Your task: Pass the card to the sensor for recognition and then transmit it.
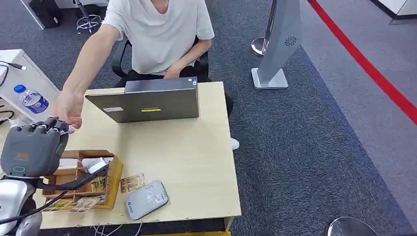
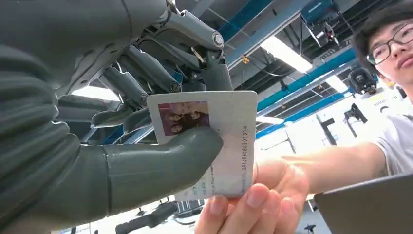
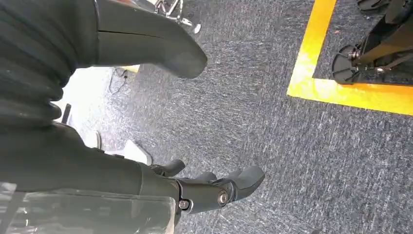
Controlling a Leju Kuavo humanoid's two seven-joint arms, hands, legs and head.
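Observation:
My left hand [image 1: 35,147] is raised over the table's left side, and in the left wrist view it [image 2: 146,122] pinches a white photo card [image 2: 229,131] between thumb and fingers. A person's hand [image 2: 253,200] grasps the card's free end; in the head view that hand [image 1: 69,109] reaches to my fingertips. The grey card sensor [image 1: 145,199] lies flat near the table's front edge. My right hand [image 3: 195,146] hangs over the carpet, fingers apart and holding nothing.
A wooden card box [image 1: 86,179] with several cards stands beside the sensor, and one loose card [image 1: 132,183] lies between them. A grey laptop [image 1: 147,101] stands at the table's back, the seated person behind it. A water bottle [image 1: 30,99] stands at far left.

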